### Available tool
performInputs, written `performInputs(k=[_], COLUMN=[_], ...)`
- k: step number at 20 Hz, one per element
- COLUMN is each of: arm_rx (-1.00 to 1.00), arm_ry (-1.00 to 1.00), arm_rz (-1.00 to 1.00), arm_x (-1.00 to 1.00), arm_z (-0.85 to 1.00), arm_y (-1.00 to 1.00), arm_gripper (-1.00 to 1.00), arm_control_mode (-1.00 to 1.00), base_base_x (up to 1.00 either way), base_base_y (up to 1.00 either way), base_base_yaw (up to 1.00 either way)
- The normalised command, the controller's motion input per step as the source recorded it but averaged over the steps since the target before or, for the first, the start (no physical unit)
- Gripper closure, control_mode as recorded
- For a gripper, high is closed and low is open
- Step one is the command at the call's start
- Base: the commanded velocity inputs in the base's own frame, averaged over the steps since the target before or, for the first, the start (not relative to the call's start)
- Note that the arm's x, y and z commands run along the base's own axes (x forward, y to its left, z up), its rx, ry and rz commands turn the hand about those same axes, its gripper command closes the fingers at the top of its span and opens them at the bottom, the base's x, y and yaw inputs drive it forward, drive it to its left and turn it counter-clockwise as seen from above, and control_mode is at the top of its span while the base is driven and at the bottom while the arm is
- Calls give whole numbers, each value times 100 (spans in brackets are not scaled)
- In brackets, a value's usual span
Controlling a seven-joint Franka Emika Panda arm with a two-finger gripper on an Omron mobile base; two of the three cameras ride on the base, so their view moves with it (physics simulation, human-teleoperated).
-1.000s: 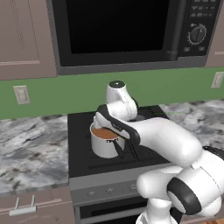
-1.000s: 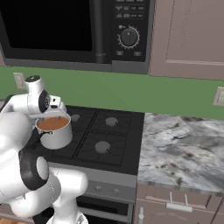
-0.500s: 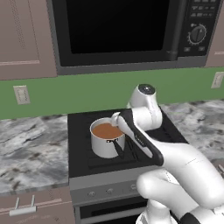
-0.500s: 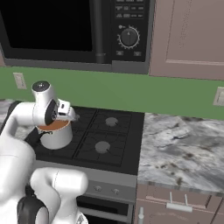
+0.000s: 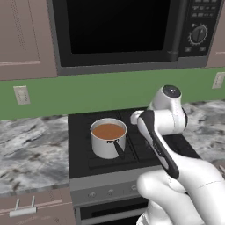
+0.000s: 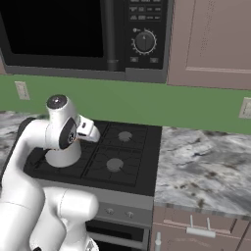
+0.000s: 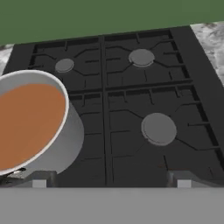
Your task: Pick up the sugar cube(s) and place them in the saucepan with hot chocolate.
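The saucepan [image 5: 108, 141] stands on the front left burner of the black stove, its short black handle [image 5: 117, 148] pointing toward me. Smooth reddish-brown hot chocolate [image 5: 108, 131] fills it. In the hand view the saucepan [image 7: 65, 144] sits at the left, with the hot chocolate [image 7: 26, 122] showing inside it. My gripper [image 7: 111, 180] is open, its fingertips [image 7: 43, 178] wide apart with nothing between them. It hovers over the stove just right of the saucepan, looking toward the right burners. No sugar cube is in view. From the right base view my arm covers most of the saucepan [image 6: 62, 158].
The stove [image 7: 158, 129] has several burners under dark grates. A black microwave [image 5: 118, 30] hangs above it. Grey marble counters lie to the left [image 5: 30, 149] and to the right [image 6: 206, 166]. A green wall with outlets runs behind.
My hand has swung from above the saucepan to the right, toward the stove's middle. The saucepan has stayed put and the gripper has stayed open.
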Motion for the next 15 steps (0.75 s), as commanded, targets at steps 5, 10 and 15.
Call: performInputs(k=[5,10,15], arm_rx=[0,0,-2], arm_ry=[0,0,-1], arm_rz=[-14,-1,10], arm_x=[-24,-36,-76], arm_z=[12,0,-8], arm_y=[-57,-35,-4], arm_gripper=[-100,-100,-100], arm_control_mode=[-100,-100,-100], base_base_x=[0,0,0], base_base_y=[0,0,0], base_base_yaw=[0,0,0])
